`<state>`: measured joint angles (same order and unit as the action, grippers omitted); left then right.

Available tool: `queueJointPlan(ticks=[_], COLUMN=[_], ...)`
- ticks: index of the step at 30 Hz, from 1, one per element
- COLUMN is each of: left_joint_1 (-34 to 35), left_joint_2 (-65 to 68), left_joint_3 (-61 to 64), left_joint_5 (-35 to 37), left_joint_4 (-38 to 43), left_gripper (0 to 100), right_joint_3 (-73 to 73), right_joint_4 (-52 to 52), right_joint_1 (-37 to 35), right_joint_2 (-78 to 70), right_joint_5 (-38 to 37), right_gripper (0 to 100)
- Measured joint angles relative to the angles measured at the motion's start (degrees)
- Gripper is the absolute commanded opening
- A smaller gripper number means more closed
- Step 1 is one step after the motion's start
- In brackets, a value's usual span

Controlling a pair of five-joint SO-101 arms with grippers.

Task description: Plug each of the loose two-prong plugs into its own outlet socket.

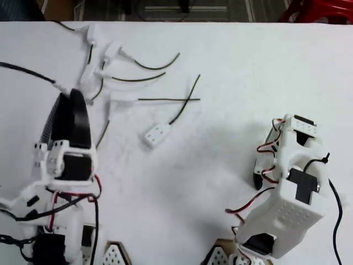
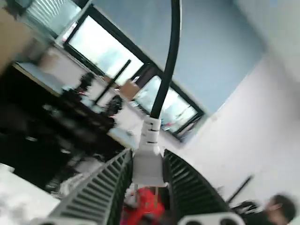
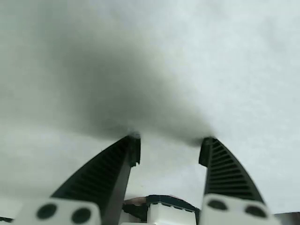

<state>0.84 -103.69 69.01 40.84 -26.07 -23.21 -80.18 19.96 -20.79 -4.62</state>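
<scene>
My left gripper (image 2: 146, 157) is shut on a white two-prong plug (image 2: 148, 161) whose black cable (image 2: 166, 61) rises away from it. In the high view this gripper (image 1: 70, 102) sits at the table's left, with the black cable (image 1: 27, 72) trailing off to the left edge. A white outlet socket block (image 1: 157, 134) lies near the table's middle on a thin dark wire. Several loose white plugs (image 1: 118, 98) with thin wires lie at the back left. My right gripper (image 3: 171, 139) is open just above bare table, low at the right (image 1: 258, 175).
Thin dark wires (image 1: 165, 99) cross one another between the loose plugs and the socket block. The white table (image 1: 231, 72) stretches bare from the middle to the back right. Arm bases and cabling stand along the front edge.
</scene>
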Motion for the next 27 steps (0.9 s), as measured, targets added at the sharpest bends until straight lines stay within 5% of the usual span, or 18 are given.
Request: queueJointPlan(ticks=[7, 11, 19, 27], left_joint_1=[-0.26, -0.35, -0.7, -0.53], left_joint_2=[0.09, 0.0, -0.62, -0.62], left_joint_3=[4.04, 4.57, 4.57, 6.07], left_joint_5=[32.97, 46.07, 56.0, 60.04], left_joint_4=[8.26, 14.86, 23.65, 23.74], left_gripper=[2, 2, 2, 2], right_joint_3=[0.0, 0.0, 13.45, 27.08], right_joint_4=[0.0, 0.0, -16.09, -17.85], right_joint_1=[0.0, -0.18, -13.19, -26.73], right_joint_2=[0.0, 0.0, 3.69, 23.12], right_joint_5=[0.0, 0.0, 0.0, 0.0], right_gripper=[17.3, 17.4, 17.3, 17.0])
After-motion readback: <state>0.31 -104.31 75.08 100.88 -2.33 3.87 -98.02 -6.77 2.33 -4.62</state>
